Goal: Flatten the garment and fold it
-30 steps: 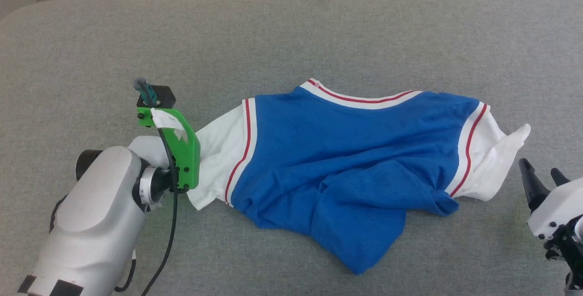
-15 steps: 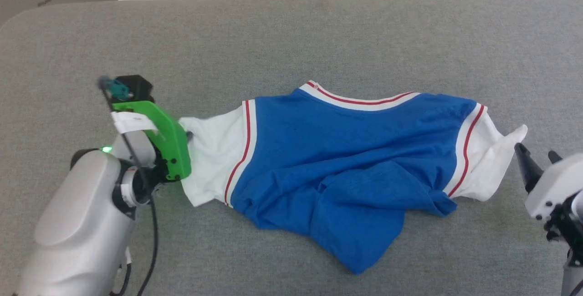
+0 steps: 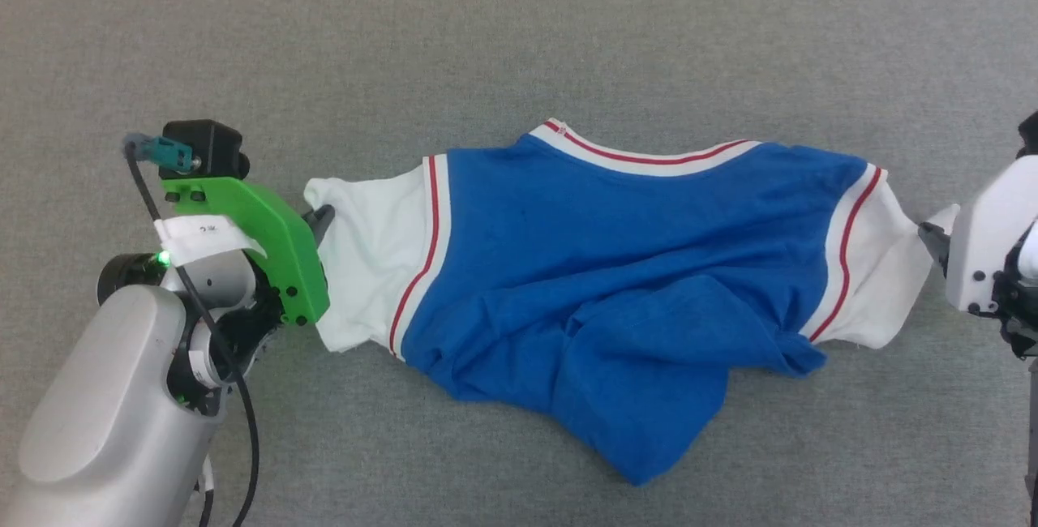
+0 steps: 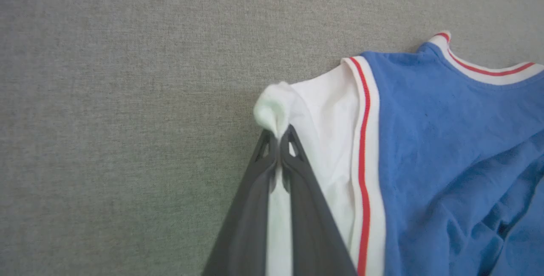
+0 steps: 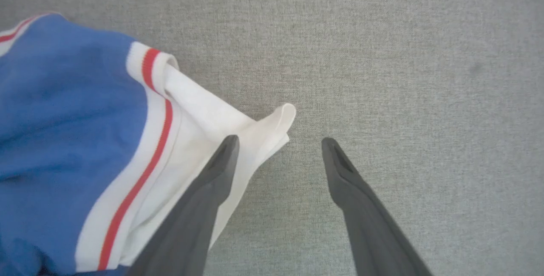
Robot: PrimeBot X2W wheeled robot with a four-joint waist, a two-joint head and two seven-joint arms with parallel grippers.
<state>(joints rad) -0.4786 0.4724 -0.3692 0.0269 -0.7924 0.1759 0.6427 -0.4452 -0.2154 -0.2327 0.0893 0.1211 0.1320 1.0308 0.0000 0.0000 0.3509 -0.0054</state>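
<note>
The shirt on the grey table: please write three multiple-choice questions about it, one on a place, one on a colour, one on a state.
1. Where does the left gripper grip the shirt?
A. the collar
B. a white sleeve
C. the bottom hem

2. What colour are the shirt's thin stripes?
A. red
B. green
C. black

3. How is the right gripper?
A. shut on cloth
B. open
C. shut on nothing

Answers:
1 B, the sleeve's end is pinched in it.
2 A, red lines edge both sleeves.
3 B, its two fingers stand wide apart.
</note>
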